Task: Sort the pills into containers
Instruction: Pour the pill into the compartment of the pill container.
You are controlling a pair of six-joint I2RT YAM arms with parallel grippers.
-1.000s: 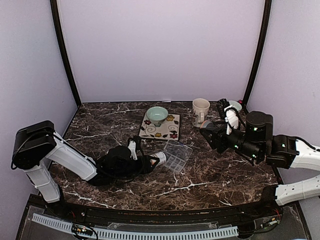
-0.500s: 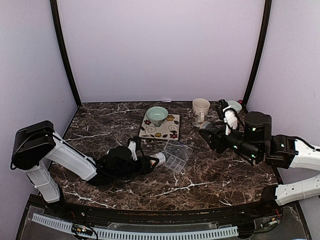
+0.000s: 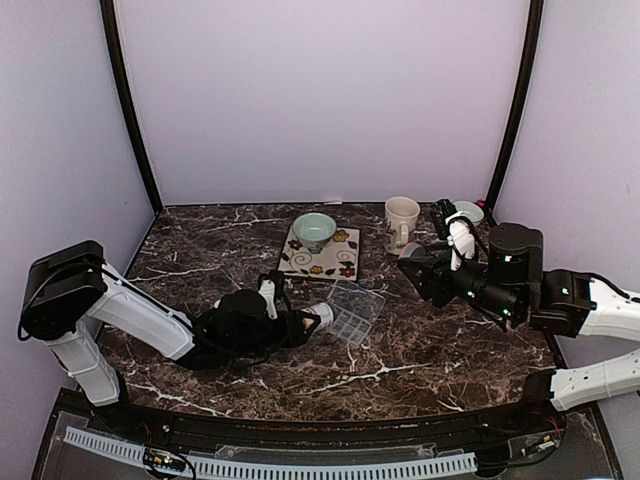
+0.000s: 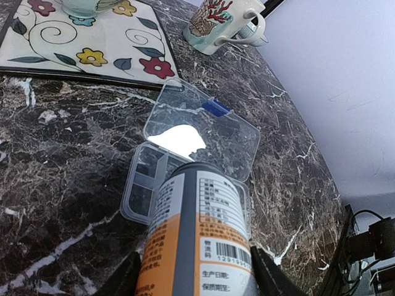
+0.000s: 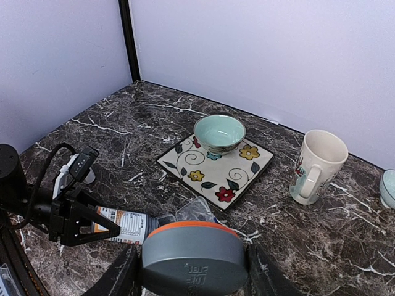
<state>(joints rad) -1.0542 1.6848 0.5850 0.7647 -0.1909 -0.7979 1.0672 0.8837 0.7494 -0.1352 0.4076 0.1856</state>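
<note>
My left gripper [image 3: 297,325] [image 4: 197,275] is shut on the orange, white-labelled bottle [image 4: 199,237] [image 3: 314,316]. The bottle lies tilted, its uncapped mouth over the near end of the clear pill box [image 3: 352,312]. The box's containers [image 4: 145,182] show to the right of the bottle, and its hinged lid [image 4: 203,126] lies open behind them. My right gripper [image 3: 414,264] [image 5: 192,272] hovers to the right of the box, shut on the bottle's grey, orange-rimmed cap [image 5: 192,251]. No pills can be made out in any view.
A floral square plate [image 3: 337,260] with a teal bowl [image 3: 314,229] on it sits behind the box. A cream mug [image 3: 401,219] and a small bowl [image 3: 468,211] stand at the back right. Black frame posts [image 3: 130,110] flank the back wall.
</note>
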